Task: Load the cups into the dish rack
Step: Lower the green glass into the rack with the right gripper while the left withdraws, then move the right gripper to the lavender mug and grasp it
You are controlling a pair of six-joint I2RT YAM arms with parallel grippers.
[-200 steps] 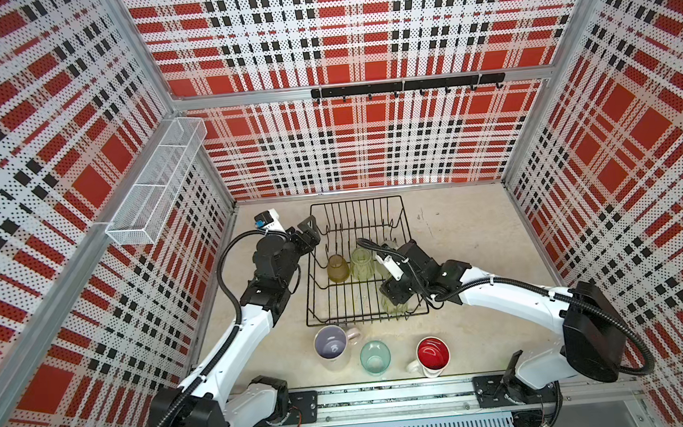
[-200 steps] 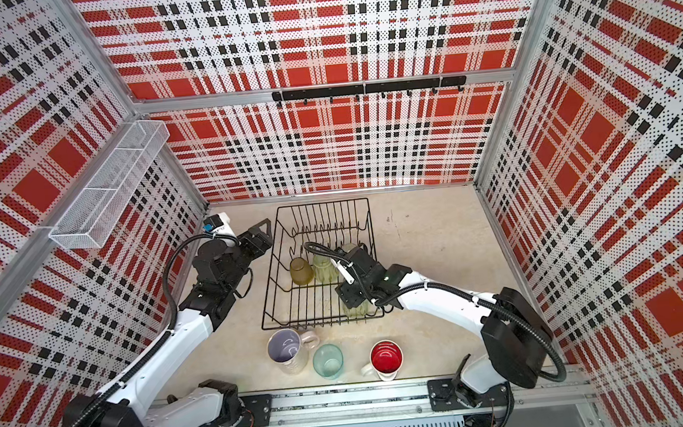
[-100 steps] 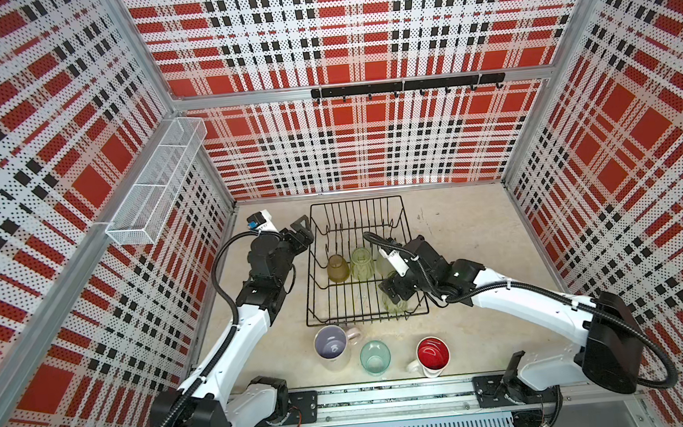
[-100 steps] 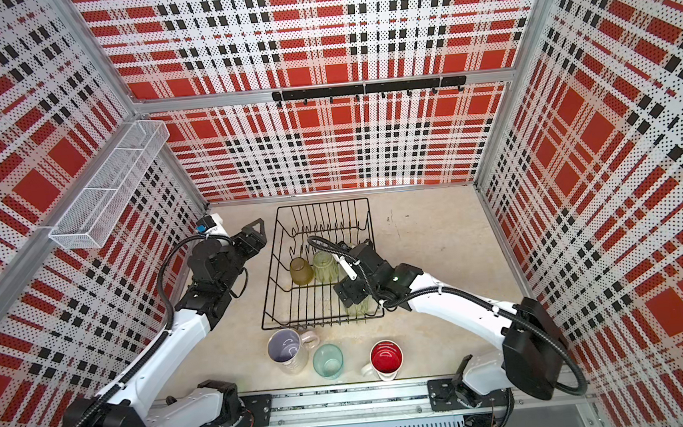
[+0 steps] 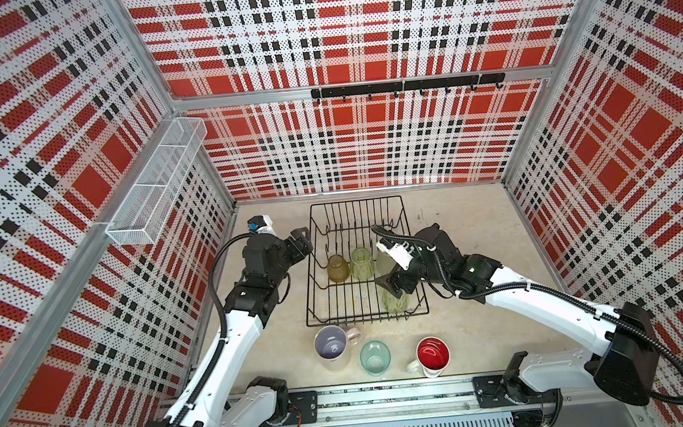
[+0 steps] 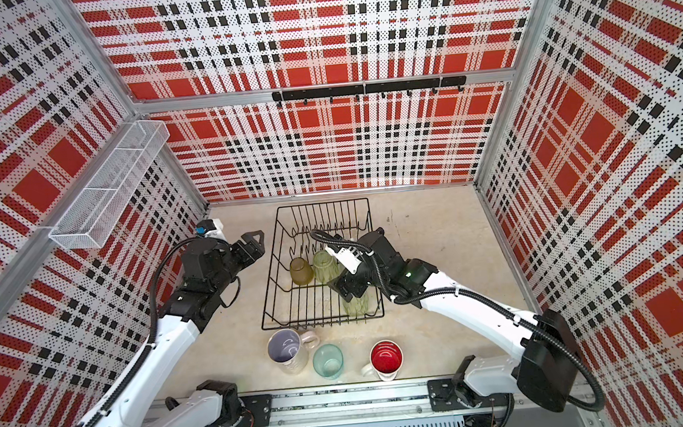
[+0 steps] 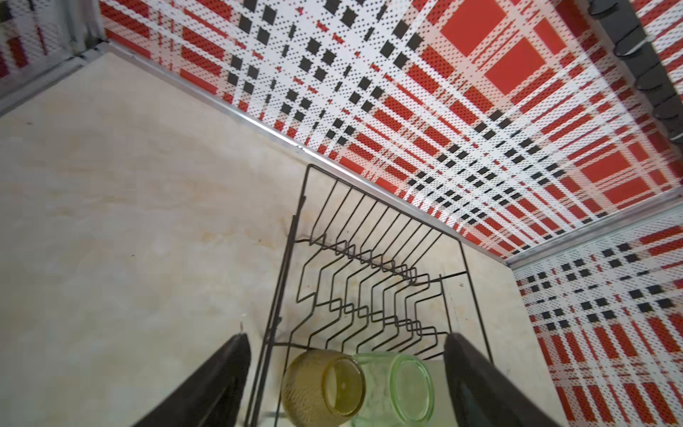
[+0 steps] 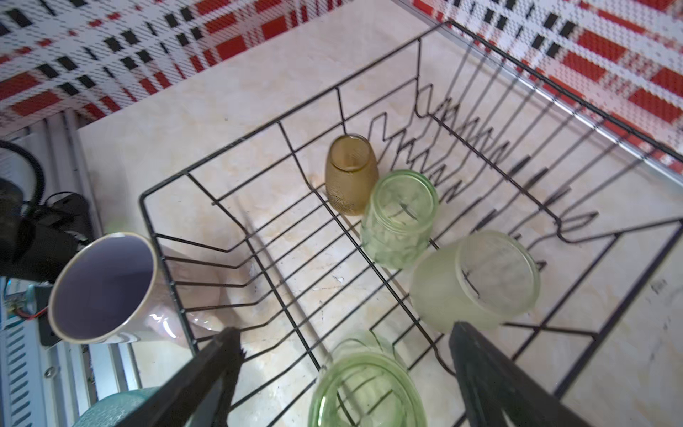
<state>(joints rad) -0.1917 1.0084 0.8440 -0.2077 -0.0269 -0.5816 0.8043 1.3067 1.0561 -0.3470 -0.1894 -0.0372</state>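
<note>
Remote view of my 2 arms at the black wire dish rack (image 5: 355,200) — 4 of the 7 cups are inside it. In both top views an amber glass tumbler (image 5: 338,268), a clear green glass tumbler (image 5: 362,264) and a frosted pale tumbler (image 5: 383,261) stand in a row across the rack's middle. A second clear green tumbler (image 5: 394,302) sits at its near right corner, half hidden under the right gripper (image 5: 391,287). Only the right wrist view shows that gripper's jaws wide, with black fingers (image 8: 218,358) either side of that tumbler and clear of it.

On the beige tabletop (image 5: 456,214) in front of the rack stand the pink mug with lavender inside (image 5: 333,347), the teal tumbler (image 5: 375,358) and the white mug with red inside (image 5: 432,356) — the white mug appears in neither wrist view. Of the cups, the left wrist view catches just the amber tumbler and 1 green one.

The left gripper (image 5: 303,239) hangs beside the rack's left rim, jaws wide and empty, its arm stretched along the left wall. The right arm bends in from the right, wrist tipped down.
</note>
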